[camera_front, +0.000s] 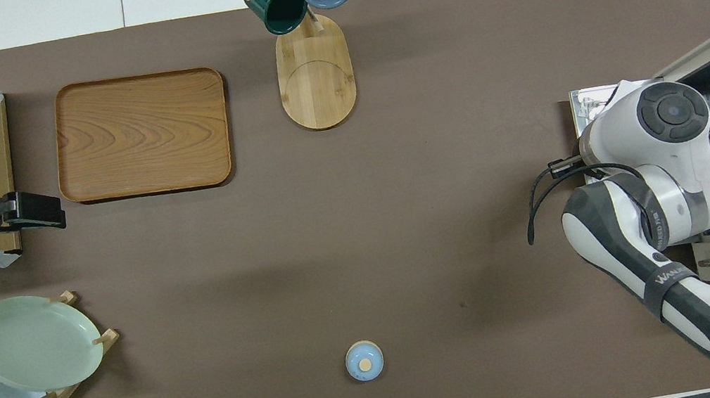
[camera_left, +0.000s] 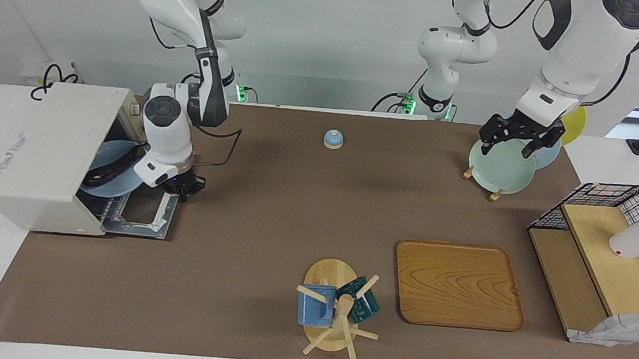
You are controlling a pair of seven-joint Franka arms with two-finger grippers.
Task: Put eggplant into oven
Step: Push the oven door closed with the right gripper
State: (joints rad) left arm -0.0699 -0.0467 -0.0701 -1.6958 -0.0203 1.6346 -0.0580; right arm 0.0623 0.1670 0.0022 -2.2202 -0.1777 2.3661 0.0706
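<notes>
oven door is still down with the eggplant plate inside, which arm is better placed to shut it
Right. Its tool hangs shut just over the lowered door of the boxy cream-white toaster oven. The left tool waits open beside the pale green plate at the table's other end.
</notes>
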